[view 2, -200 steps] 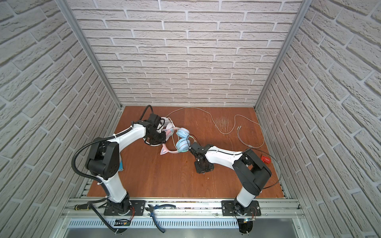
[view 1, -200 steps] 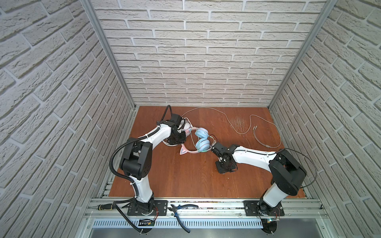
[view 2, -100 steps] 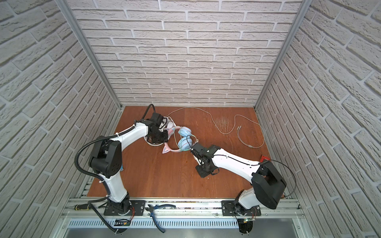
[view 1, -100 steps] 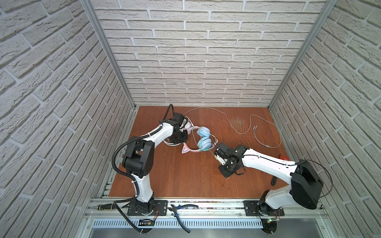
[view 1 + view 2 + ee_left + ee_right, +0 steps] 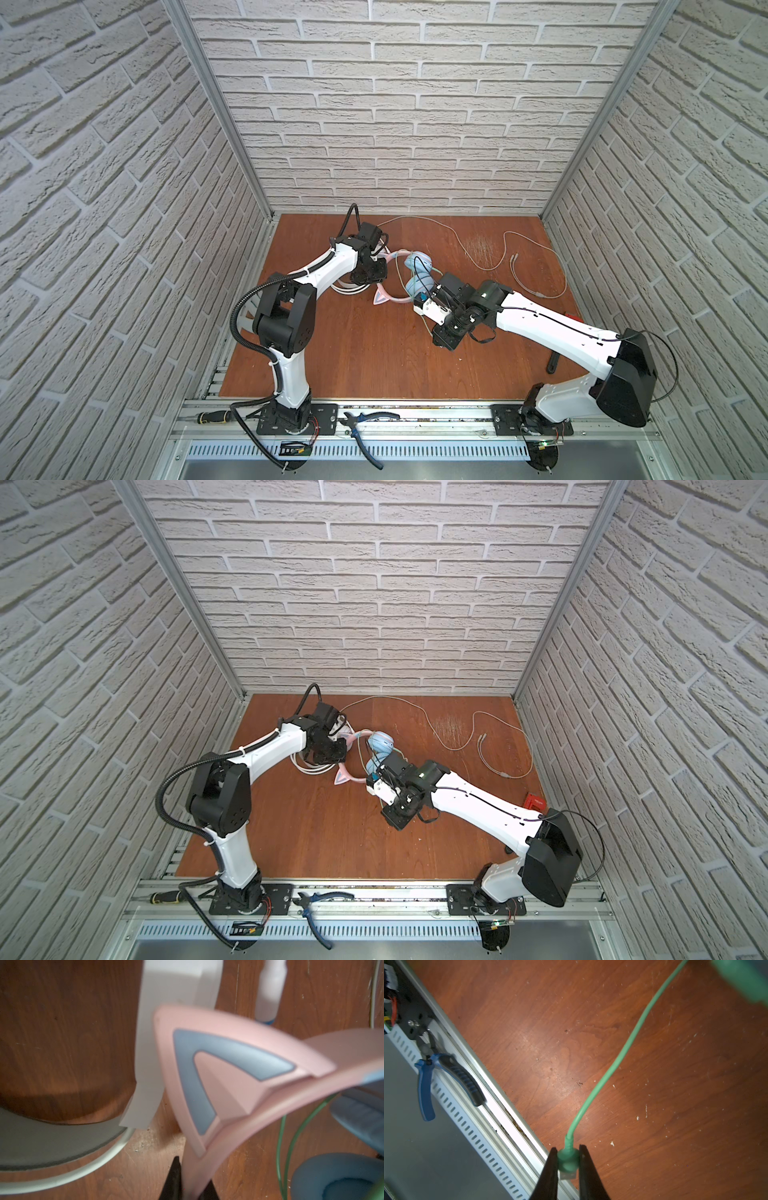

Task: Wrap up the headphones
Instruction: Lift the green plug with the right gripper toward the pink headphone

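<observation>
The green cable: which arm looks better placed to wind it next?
Probably the right: the right gripper is shut on the plug of the green cable, while the left gripper clamps the pink headband, steadying the headphones.

Pink with some light blue along the band of my cat-ear headphones (image 5: 270,1105), and the ear carries a dusty blue-grey V on pink. The cups (image 5: 420,266) read light blue. The cable (image 5: 612,1064) is mint green, and the plug (image 5: 568,1160) is the same green. My right gripper (image 5: 568,1150) is black at the fingers (image 5: 548,1176). The white headphones (image 5: 149,1043) are plain white, with grey on the cushion. The table (image 5: 519,1043) is reddish-brown wood grain with pale specks. The pliers (image 5: 446,1076) are blue and black. The walls (image 5: 395,104) show an off-white brick pattern.
</observation>
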Tool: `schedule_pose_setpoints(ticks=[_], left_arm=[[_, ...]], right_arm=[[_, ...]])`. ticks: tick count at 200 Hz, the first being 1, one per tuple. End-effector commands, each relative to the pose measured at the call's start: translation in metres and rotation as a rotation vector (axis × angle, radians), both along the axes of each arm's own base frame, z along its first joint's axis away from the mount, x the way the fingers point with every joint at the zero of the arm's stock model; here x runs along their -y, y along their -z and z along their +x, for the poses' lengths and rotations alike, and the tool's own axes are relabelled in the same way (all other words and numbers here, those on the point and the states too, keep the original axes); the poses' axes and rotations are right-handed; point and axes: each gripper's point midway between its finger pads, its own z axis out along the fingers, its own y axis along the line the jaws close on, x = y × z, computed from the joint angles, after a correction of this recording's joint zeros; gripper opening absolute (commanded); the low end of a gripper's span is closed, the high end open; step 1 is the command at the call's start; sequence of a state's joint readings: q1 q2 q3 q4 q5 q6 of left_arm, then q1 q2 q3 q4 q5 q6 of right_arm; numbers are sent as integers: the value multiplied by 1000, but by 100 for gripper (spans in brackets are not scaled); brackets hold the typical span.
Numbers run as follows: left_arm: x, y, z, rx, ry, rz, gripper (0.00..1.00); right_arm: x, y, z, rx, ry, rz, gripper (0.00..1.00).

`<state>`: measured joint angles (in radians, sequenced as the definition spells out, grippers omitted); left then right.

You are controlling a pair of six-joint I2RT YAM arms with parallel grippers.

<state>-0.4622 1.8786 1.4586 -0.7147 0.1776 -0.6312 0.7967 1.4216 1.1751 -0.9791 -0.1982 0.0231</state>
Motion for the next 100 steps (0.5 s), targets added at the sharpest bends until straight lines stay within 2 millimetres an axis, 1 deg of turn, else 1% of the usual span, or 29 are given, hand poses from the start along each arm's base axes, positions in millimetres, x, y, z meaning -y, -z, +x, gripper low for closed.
schedule_pose_setpoints(ticks=[1,39,58,74,100], left_arm=[[11,-10,7,25,7,-15,0],[19,-5,3,20,32,6,0],[23,-2,-1,17,43,15,0],[25,1,-4,10,54,21,0],[29,2,-8,7,76,31,0]], right_arm=[[-16,-21,1,37,-96,75,6],[-28,-33,22,124,-111,90,6],[-37,-41,34,172,-122,119,6],[-42,-46,46,213,-117,122,6],[-44,-56,69,260,-85,136,5]])
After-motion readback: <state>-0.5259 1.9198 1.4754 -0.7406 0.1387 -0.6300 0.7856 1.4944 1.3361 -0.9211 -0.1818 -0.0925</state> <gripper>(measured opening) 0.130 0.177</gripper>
